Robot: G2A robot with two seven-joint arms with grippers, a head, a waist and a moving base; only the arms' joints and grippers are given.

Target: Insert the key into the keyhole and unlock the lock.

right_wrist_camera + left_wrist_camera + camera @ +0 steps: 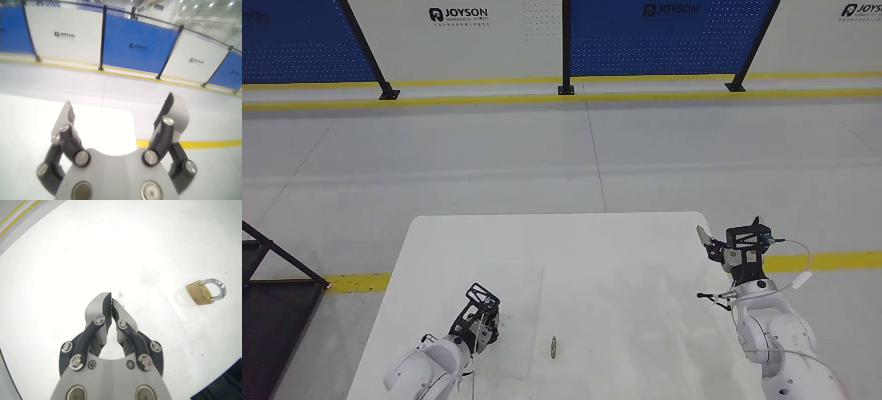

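Lock (205,292) lies on white table (75,256) near left claw (112,300), pinched together; right claw (119,106) gapes wide.

Beside the left gripper (112,298), the padlock (201,292) is brass-yellow with a silver loop, on a white table (75,256) flecked with dark specks. That gripper and the right gripper (119,99) are silver with black ribbed pads (106,306). Beyond the right gripper, fence panels (136,47) alternate blue and white, finely dotted; the grey floor (56,75) has yellow lines.
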